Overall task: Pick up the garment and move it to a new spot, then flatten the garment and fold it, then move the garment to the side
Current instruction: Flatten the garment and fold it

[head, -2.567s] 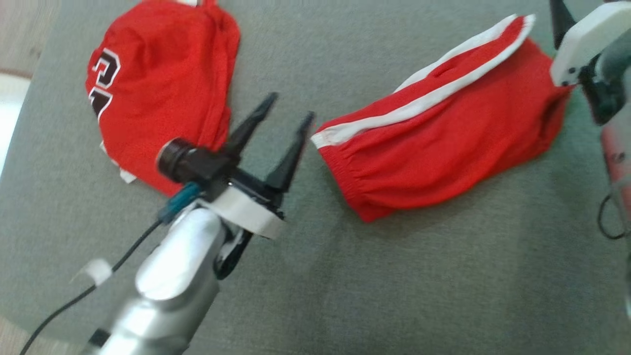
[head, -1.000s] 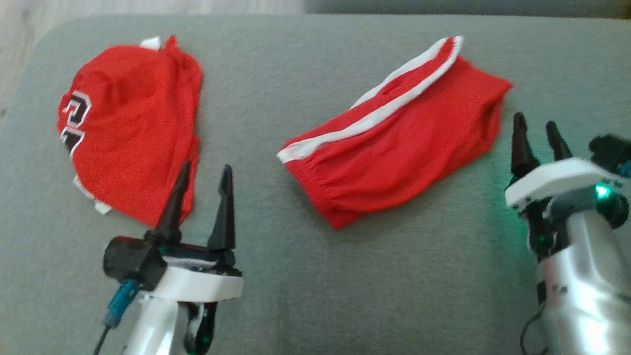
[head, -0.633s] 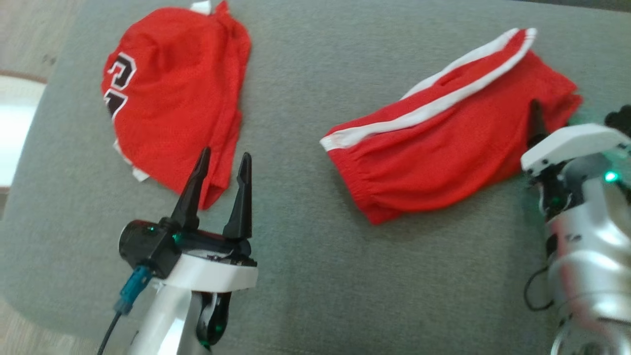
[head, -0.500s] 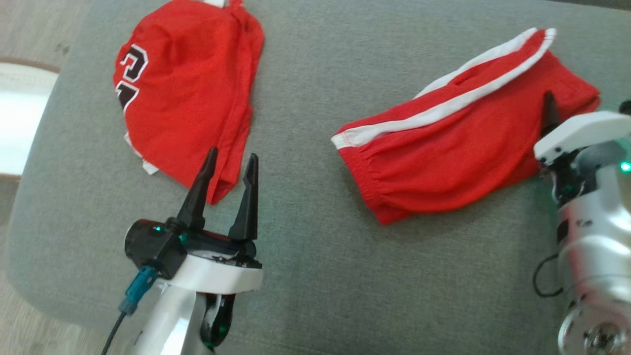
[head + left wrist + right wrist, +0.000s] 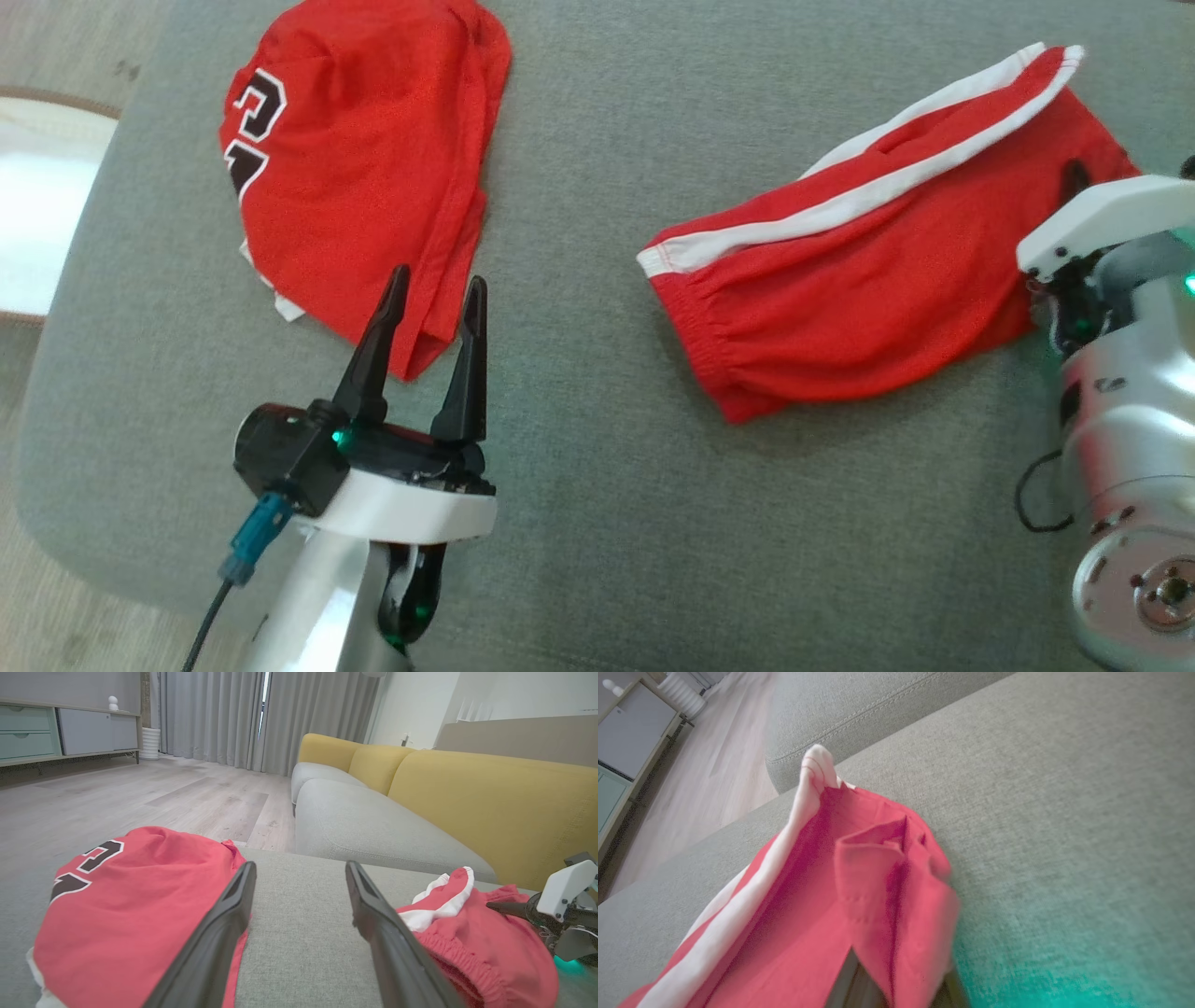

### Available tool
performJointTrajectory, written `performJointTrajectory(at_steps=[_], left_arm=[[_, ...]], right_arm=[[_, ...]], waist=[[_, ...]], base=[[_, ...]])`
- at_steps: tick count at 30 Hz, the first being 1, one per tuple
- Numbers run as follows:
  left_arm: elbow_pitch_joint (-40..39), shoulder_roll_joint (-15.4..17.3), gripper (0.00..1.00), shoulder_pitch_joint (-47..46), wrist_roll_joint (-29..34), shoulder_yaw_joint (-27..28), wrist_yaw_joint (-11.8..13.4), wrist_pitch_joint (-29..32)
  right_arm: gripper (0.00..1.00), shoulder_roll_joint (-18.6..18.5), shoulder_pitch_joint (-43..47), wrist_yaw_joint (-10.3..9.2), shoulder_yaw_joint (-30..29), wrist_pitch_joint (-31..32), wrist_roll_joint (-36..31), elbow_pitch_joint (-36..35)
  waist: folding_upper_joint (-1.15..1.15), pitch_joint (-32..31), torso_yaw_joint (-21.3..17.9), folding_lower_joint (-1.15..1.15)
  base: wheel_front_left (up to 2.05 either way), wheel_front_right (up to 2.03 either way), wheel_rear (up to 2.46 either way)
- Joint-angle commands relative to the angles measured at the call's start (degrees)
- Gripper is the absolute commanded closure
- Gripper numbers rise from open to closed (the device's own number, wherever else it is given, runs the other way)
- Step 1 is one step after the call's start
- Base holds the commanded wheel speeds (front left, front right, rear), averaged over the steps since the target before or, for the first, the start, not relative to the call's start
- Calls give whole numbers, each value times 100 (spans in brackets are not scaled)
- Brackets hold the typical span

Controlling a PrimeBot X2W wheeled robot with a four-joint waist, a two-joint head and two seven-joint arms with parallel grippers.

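Note:
Red shorts (image 5: pixel 840 280) with a white side stripe lie on the right of the grey cushion (image 5: pixel 597 523). My right gripper (image 5: pixel 1078 182) is at their right end, one dark finger showing over the cloth. In the right wrist view a raised fold of the shorts (image 5: pixel 878 891) stands between my fingers (image 5: pixel 843 982) and covers most of them, pinched. My left gripper (image 5: pixel 439 276) stands open with nothing in it, its tips over the lower edge of a red jersey (image 5: pixel 364 159) with a black number. The left wrist view has the open left gripper (image 5: pixel 301 865) between the jersey (image 5: pixel 126 905) and the shorts (image 5: pixel 476 942).
The cushion's left edge (image 5: pixel 56 355) drops to a wooden floor (image 5: pixel 65 37). Further grey seats (image 5: pixel 364 830) and yellow backrests (image 5: pixel 490 807) lie beyond. A black cable (image 5: pixel 210 616) hangs from my left wrist.
The head camera has shifted. My right gripper has moved from beside the shorts onto their right end and taken a fold of cloth. The left gripper stays open by the jersey.

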Motion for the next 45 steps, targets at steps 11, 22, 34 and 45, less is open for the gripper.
performJointTrajectory(at_steps=[11, 22, 34, 45], left_arm=[[-137, 24, 0, -21, 180, 278, -14, -29], [-166, 24, 0, 228, 268, 360, -26, -29], [-224, 24, 0, 387, 318, 405, -34, -29], [-112, 24, 0, 402, 345, 367, -39, -29]], right_arm=[[100, 173, 65, -5, 281, -1363, 538, 209], [100, 172, 1056, -5, 573, -1789, 1473, -624], [100, 172, 2065, -5, 1346, -1870, 2670, -1420], [100, 173, 2076, -5, 2345, -1870, 3336, -2087]], waist=[[0, -347, -764, 0], [0, -795, -1279, 0], [0, -878, -1323, 0], [0, -958, -1140, 0]], base=[[0, 0, 0], [0, 0, 0], [0, 0, 0], [0, 0, 0]])
